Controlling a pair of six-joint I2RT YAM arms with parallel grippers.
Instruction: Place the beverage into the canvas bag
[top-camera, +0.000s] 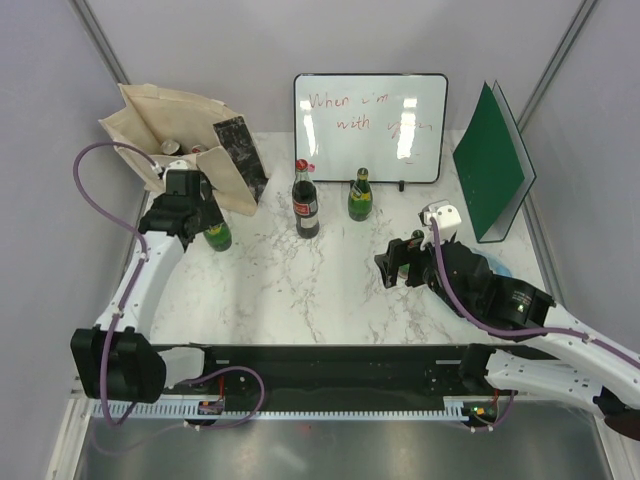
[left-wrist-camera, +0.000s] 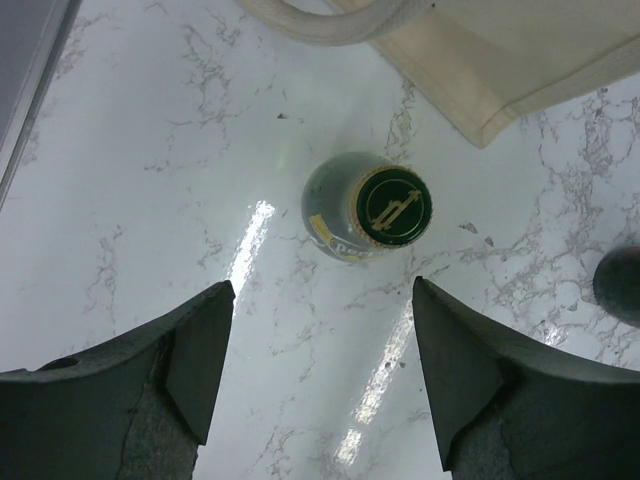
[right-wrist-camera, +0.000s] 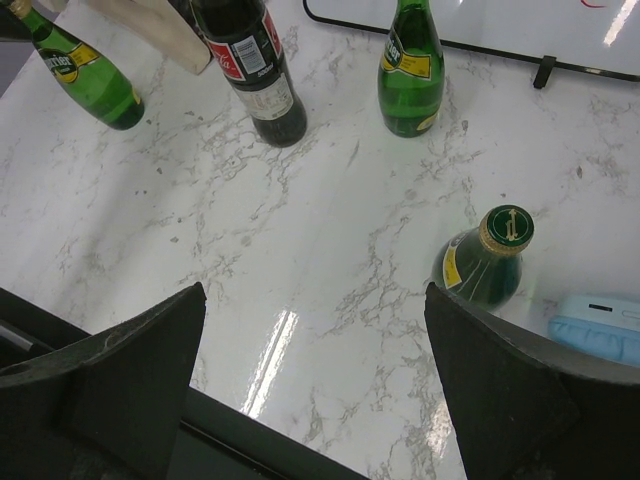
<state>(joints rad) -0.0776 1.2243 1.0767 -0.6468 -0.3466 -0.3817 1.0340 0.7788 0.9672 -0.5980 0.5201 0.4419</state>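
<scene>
1. Green glass bottle with gold-edged cap: upright on marble desk, beside beige canvas bag, not bagged.
2. My left jaws: spread above it, ready to grasp.
3. My right jaws: spread, empty.

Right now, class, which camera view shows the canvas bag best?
Top external: the whole canvas bag shows, mouth open, black print on its side. Left wrist catches only a corner and a handle loop; right wrist only a beige sliver at its upper left.
</scene>
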